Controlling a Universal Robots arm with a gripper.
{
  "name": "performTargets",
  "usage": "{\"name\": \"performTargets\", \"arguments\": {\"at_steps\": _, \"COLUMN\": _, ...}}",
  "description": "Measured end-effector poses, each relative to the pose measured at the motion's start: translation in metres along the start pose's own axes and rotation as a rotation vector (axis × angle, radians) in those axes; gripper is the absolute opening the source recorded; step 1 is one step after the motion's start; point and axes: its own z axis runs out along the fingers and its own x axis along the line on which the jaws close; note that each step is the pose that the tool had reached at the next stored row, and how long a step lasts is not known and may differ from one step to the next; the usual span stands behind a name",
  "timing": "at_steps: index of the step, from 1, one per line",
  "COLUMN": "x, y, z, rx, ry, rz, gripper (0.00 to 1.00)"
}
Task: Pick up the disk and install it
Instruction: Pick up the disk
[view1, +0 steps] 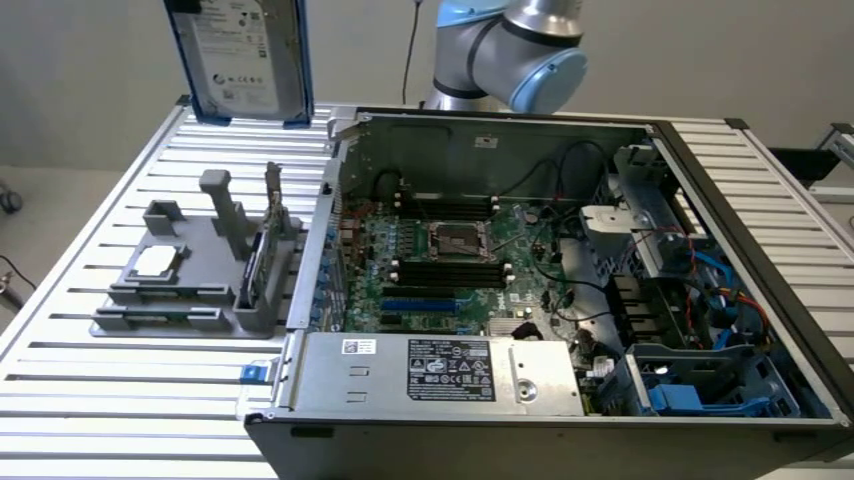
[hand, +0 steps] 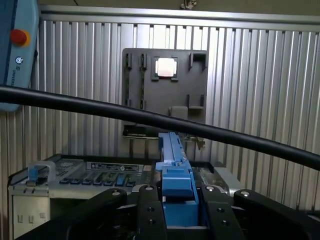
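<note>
Gripper (hand: 177, 207) clamped on the disk (view1: 240, 55). Disk held upright, aloft over the slatted table's (view1: 80, 300) far edge, well apart from the grey fixture (view1: 200, 280) and the open computer case (view1: 534, 260).

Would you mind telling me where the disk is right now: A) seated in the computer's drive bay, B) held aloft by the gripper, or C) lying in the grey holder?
B: the gripper clamps the disk by its blue carrier, and it hangs upright above the table.
</note>
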Motion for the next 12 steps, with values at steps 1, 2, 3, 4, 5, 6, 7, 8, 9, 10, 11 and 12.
{"name": "performTargets", "arguments": {"at_steps": 1, "x": 0.002, "y": -0.0042, "z": -0.0024, "rx": 0.0002, "ry": -0.0018, "rz": 0.000, "gripper": 0.33}}
{"name": "performTargets", "arguments": {"at_steps": 2, "x": 0.003, "y": -0.0083, "z": -0.0048, "rx": 0.0003, "ry": -0.0033, "rz": 0.000, "gripper": 0.33}}
{"name": "performTargets", "arguments": {"at_steps": 3, "x": 0.005, "y": -0.0124, "z": -0.0072, "rx": 0.0004, "ry": -0.0046, "rz": 0.000, "gripper": 0.33}}
{"name": "performTargets", "arguments": {"at_steps": 4, "x": 0.006, "y": -0.0169, "z": -0.0096, "rx": 0.0003, "ry": -0.0054, "rz": 0.000, "gripper": 0.33}}
{"name": "performTargets", "arguments": {"at_steps": 5, "x": 0.008, "y": -0.0213, "z": -0.0120, "rx": 0.0003, "ry": -0.0059, "rz": 0.000, "gripper": 0.33}}
{"name": "performTargets", "arguments": {"at_steps": 6, "x": 0.010, "y": -0.0259, "z": -0.0141, "rx": 0.0003, "ry": -0.0063, "rz": 0.000, "gripper": 0.33}}
{"name": "performTargets", "arguments": {"at_steps": 7, "x": 0.012, "y": -0.0303, "z": -0.0158, "rx": 0.0002, "ry": -0.0064, "rz": 0.000, "gripper": 0.33}}
{"name": "performTargets", "arguments": {"at_steps": 8, "x": 0.014, "y": -0.0347, "z": -0.0174, "rx": 0.0001, "ry": -0.0064, "rz": 0.000, "gripper": 0.33}}
{"name": "performTargets", "arguments": {"at_steps": 9, "x": 0.016, "y": -0.0384, "z": -0.0185, "rx": -0.0003, "ry": -0.0065, "rz": 0.000, "gripper": 0.33}}
{"name": "performTargets", "arguments": {"at_steps": 10, "x": 0.019, "y": -0.0422, "z": -0.0196, "rx": -0.0004, "ry": -0.0066, "rz": 0.000, "gripper": 0.33}}
{"name": "performTargets", "arguments": {"at_steps": 11, "x": 0.021, "y": -0.0460, "z": -0.0207, "rx": -0.0009, "ry": -0.0066, "rz": 0.000, "gripper": 0.33}}
{"name": "performTargets", "arguments": {"at_steps": 12, "x": 0.023, "y": -0.0496, "z": -0.0218, "rx": -0.0012, "ry": -0.0066, "rz": 0.000, "gripper": 0.33}}
